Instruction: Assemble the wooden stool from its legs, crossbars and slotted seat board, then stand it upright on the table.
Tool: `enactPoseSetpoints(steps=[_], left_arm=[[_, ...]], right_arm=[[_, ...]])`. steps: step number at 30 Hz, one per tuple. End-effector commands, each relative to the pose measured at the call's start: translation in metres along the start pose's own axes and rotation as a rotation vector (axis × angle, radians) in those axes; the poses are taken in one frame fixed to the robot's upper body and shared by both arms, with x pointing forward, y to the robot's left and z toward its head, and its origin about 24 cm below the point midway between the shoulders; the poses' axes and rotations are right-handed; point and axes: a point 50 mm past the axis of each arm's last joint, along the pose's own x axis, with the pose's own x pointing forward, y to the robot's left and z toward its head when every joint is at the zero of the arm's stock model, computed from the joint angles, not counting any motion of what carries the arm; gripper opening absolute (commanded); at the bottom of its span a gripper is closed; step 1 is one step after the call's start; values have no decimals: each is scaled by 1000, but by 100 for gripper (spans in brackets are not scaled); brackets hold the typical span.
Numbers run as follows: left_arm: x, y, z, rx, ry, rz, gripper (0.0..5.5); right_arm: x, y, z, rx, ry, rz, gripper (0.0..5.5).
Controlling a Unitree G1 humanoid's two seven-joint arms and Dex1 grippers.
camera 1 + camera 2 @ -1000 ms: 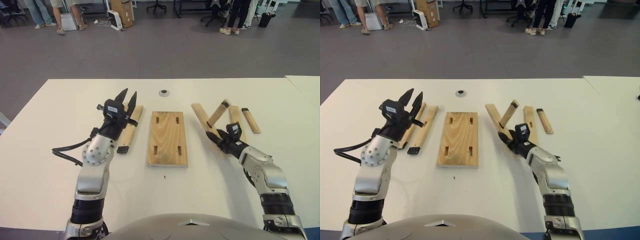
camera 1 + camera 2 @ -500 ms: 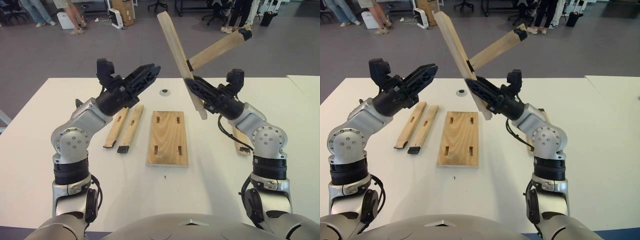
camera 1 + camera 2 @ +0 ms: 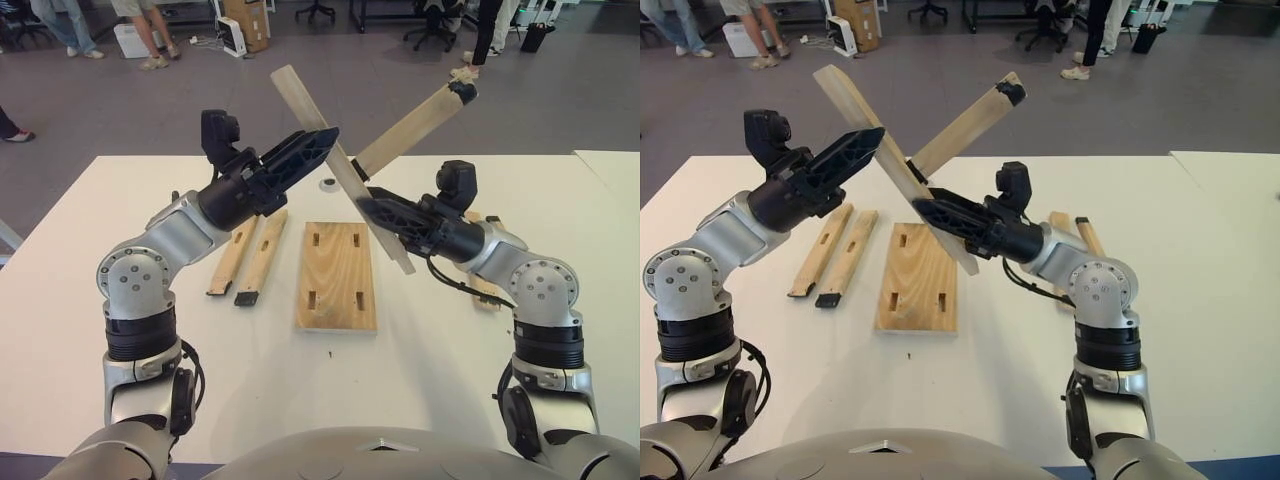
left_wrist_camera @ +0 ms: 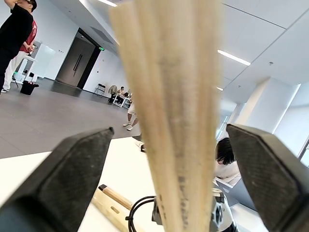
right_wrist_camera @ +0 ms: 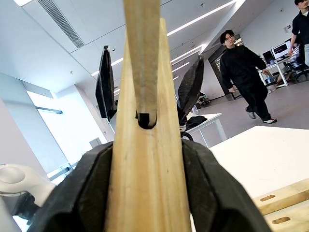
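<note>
Right gripper (image 3: pixel 366 199): its jaws are clamped on the lower half of a stool leg (image 3: pixel 300 100), which they hold tilted in the air above the table.
Crossbar (image 3: pixel 410 125): one end is seated in a slot of the held leg just past the right jaws' tips. The rest slants up and away from them, so leg and crossbar form a T.
Left gripper (image 3: pixel 326 137): its jaws stand apart, one pad (image 4: pixel 77 179) on each side of the leg's upper part, with a gap showing at both pads.
Seat board (image 3: pixel 335 275): lies flat on the table (image 3: pixel 80 260), slots up, below both pairs of jaws.
Loose legs (image 3: pixel 262 250): two lie side by side on the table, below and behind the left jaws, just beside the seat board.
Spare pieces (image 3: pixel 1085 238): lie flat on the table behind the right jaws, partly hidden by the right arm.
</note>
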Motion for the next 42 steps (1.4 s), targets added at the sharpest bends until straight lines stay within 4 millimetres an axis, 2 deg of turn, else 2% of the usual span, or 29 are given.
enactPoseSetpoints(steps=[1,11,13,19,22,25,30,33,36,42], left_arm=[[0,-1,-1,-11,23,-17,412],[-6,-3,-8,-44,62,-51,222],[-7,-2,-7,-25,55,-47,206],[-21,10,2,54,44,36,206],[-28,15,5,73,42,68,206],[-30,16,12,126,15,75,206],[-50,27,20,351,63,203,206],[-67,25,10,358,139,81,206],[-76,18,-1,378,210,-106,205],[-89,34,-20,509,413,-222,205]], right_arm=[[-2,3,-2,10,16,15,207],[0,2,-6,21,14,15,207],[0,0,-7,16,12,-8,207],[-8,-21,-6,-3,-36,-213,207],[-12,-26,-5,-26,-64,-264,298],[-22,-40,6,-101,-170,-408,351],[-56,-53,6,-156,-216,-582,358],[-72,-59,8,-179,-246,-663,358],[-78,-62,7,-184,-250,-686,358],[-79,-65,-1,-175,-248,-699,358]])
